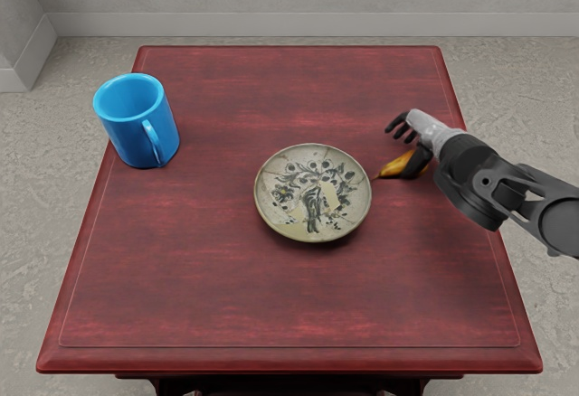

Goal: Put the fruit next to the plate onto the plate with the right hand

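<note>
Head view shows us a dark red table (271, 80) with a raised lip running round its top. Our right hand (409, 129) comes in from the right edge and hangs over the table's right side, its dark fingers (396, 127) spread and loosely bent, released and holding nothing. Just under it lies the fruit (396, 168), orange-brown with a pointed tip. It rests on the table just beside the right rim of the plate (268, 172), not on it, and our wrist hides its far end. The plate, a shallow patterned dish, sits near the middle of the table with bare wood all round it. We see a wide open stretch in front of it towards the near edge, and another behind it towards the far edge. A blue mug (136, 120) stands upright near the far left corner, handle facing us, well apart from the plate and the fruit.
</note>
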